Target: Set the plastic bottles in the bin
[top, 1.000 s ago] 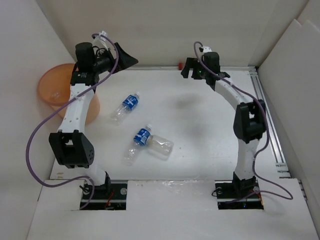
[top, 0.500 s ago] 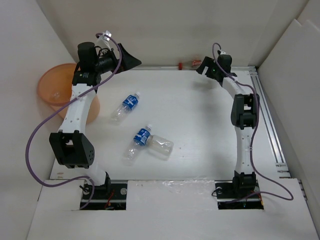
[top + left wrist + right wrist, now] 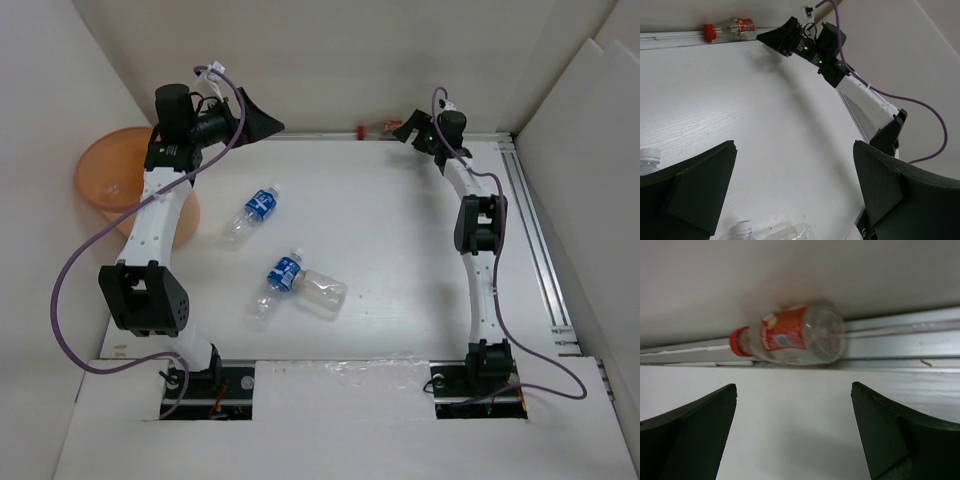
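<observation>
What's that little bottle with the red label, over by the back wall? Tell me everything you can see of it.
The red-labelled bottle is small and made of clear plastic, with a red cap and a red label with pale patches around its middle. It looks empty. It lies on its side on the metal rail at the foot of the back wall, cap pointing left. The right gripper faces it with its jaws open, not touching it.

Right gripper (jaws spread wide) faces a red-capped bottle (image 3: 729,28) lying along the far wall (image 3: 715,10).
</observation>
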Action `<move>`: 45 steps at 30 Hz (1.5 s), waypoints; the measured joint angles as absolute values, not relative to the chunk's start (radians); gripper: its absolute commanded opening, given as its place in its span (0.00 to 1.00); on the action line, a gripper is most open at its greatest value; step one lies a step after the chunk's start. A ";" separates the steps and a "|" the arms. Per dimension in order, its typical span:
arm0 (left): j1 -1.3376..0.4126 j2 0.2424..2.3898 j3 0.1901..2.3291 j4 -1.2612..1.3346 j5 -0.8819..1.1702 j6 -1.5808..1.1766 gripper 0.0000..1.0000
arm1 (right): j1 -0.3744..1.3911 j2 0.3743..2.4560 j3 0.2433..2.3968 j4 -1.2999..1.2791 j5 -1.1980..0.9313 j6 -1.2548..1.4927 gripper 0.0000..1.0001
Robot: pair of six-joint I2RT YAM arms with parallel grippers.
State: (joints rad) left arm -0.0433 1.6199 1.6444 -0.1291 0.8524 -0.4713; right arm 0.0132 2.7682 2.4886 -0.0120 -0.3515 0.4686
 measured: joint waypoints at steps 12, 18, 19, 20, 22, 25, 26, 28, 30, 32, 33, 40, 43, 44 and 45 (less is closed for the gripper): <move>-0.043 1.620 1.631 -0.082 0.907 -0.474 1.00 | -0.015 2.837 2.601 -0.014 -0.370 0.480 1.00; -0.055 1.621 1.616 -0.074 0.912 -0.480 1.00 | -0.015 2.888 2.635 -0.004 -0.405 0.492 1.00; -0.062 1.623 1.616 -0.075 0.910 -0.479 1.00 | -0.015 2.899 2.635 0.001 -0.415 0.494 1.00; -0.072 1.624 1.616 -0.076 0.907 -0.476 1.00 | -0.015 2.907 2.635 0.003 -0.422 0.495 1.00; -0.092 1.629 1.616 -0.080 0.904 -0.470 1.00 | -0.015 2.918 2.635 0.030 -0.440 0.498 1.00; -0.115 1.642 1.616 -0.086 0.904 -0.461 1.00 | -0.013 2.918 2.636 0.037 -0.453 0.507 1.00; -0.118 1.648 1.616 -0.090 0.904 -0.460 1.00 | -0.013 2.919 2.636 0.041 -0.457 0.514 1.00; -0.118 1.657 1.616 -0.097 0.902 -0.458 1.00 | -0.012 2.922 2.636 0.055 -0.464 0.526 1.00; -0.117 1.663 1.616 -0.097 0.901 -0.460 1.00 | -0.011 2.930 2.649 0.070 -0.469 0.540 1.00; -0.115 1.666 1.616 -0.096 0.901 -0.462 1.00 | -0.009 2.940 2.661 0.088 -0.471 0.548 1.00; -0.115 1.668 1.616 -0.095 0.903 -0.463 1.00 | -0.008 2.942 2.661 0.094 -0.472 0.552 1.00; -0.116 1.671 1.616 -0.094 0.915 -0.476 1.00 | 0.015 2.966 2.664 0.146 -0.474 0.562 1.00; -0.116 1.672 1.616 -0.094 0.916 -0.477 1.00 | 0.026 2.970 2.664 0.159 -0.487 0.566 1.00; -0.116 1.672 1.616 -0.094 0.916 -0.478 1.00 | 0.030 2.971 2.664 0.167 -0.493 0.566 1.00; -0.116 1.672 1.616 -0.094 0.916 -0.478 1.00 | 0.033 2.971 2.664 0.177 -0.501 0.567 1.00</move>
